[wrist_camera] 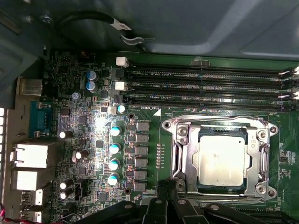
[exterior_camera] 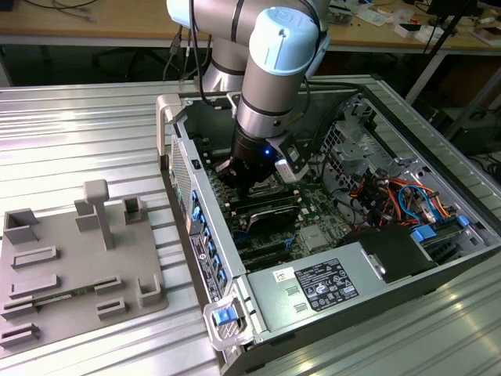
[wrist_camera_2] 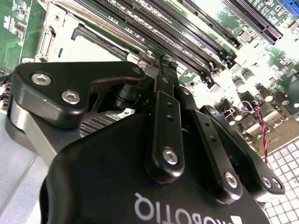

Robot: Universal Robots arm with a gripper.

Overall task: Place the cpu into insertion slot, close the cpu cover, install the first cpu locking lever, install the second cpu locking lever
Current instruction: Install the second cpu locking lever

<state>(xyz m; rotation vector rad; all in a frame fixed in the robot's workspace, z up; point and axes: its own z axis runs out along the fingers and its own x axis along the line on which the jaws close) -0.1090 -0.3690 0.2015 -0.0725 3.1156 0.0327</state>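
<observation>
The cpu (wrist_camera: 222,158), a silver-grey square, lies flat in the insertion slot on the green board. The cpu cover (wrist_camera: 186,154), a silvery frame, lies down around it, and a thin lever wire (wrist_camera: 219,118) runs along the slot's edge by the memory slots. My gripper (wrist_camera: 167,187) is shut, with its black fingertips together at the cover's edge near one corner and nothing visible between them. In the second wrist view the gripper (wrist_camera_2: 164,63) points down beside the cover (wrist_camera_2: 56,32) and the cpu (wrist_camera_2: 93,46). In the exterior view the gripper (exterior_camera: 252,182) is low inside the open computer case.
Long black memory slots (wrist_camera: 201,86) run beside the socket, with capacitors (wrist_camera: 114,154) and rear ports (wrist_camera: 28,158) on the other side. The case holds a labelled grey box (exterior_camera: 325,282) and cables (exterior_camera: 399,196). A grey fixture plate (exterior_camera: 70,266) lies outside at the exterior view's left.
</observation>
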